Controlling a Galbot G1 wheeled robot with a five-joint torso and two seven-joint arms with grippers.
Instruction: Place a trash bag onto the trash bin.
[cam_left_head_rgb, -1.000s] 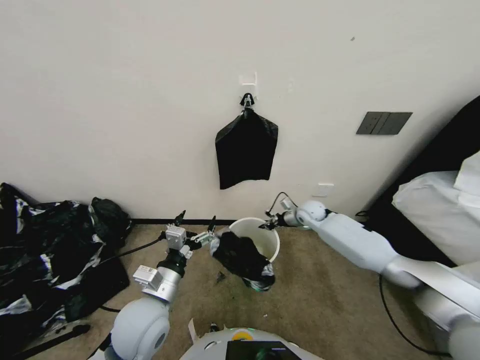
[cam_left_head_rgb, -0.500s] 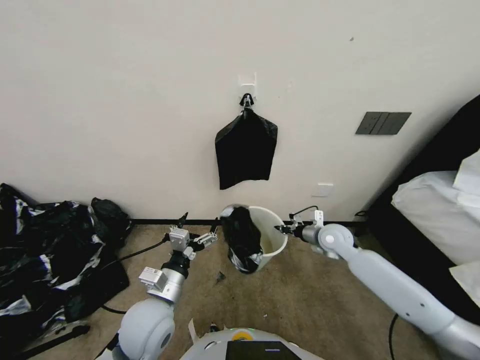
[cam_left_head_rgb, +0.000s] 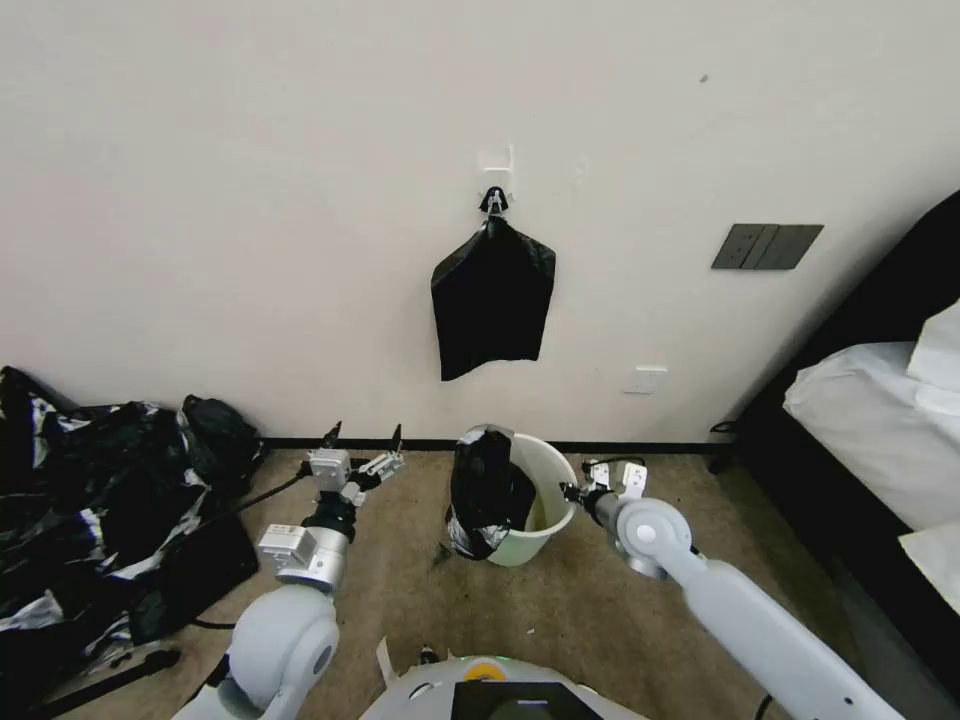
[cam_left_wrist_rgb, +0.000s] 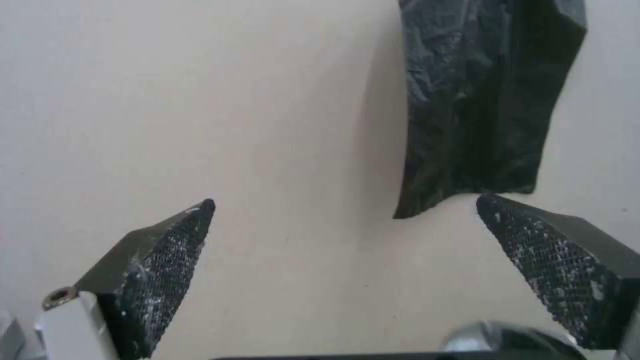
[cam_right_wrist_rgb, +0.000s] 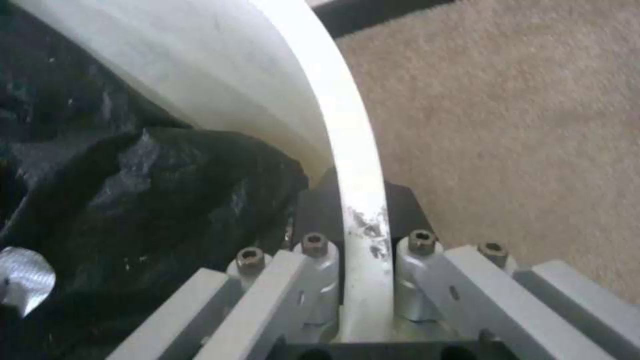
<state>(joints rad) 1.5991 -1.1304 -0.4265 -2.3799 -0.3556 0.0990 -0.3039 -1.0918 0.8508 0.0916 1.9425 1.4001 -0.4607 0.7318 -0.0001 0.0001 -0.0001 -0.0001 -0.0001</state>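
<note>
Black plastic trash bag (cam_left_head_rgb: 487, 493) droops over the trash bin (cam_left_head_rgb: 548, 500) rim's left side, right gripper (cam_right_wrist_rgb: 360, 240) fingers clamping the opposite rim, left gripper (cam_left_head_rgb: 360, 440) fingers wide, empty; spreading the bag's mouth likely comes next.

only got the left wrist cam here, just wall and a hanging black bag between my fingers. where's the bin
Observer: The trash bin stands on the carpet to the right of the left hand.
Operator: is the right hand on it
Observer: Yes, the right hand is shut on the trash bin's rim, one finger inside and one outside.
Operator: and the bag we want
Observer: The trash bag is draped over the bin's left rim, part inside and part hanging down the outer wall.
Operator: my hand touching it
Observer: No, the left hand is open and apart from it.
</note>
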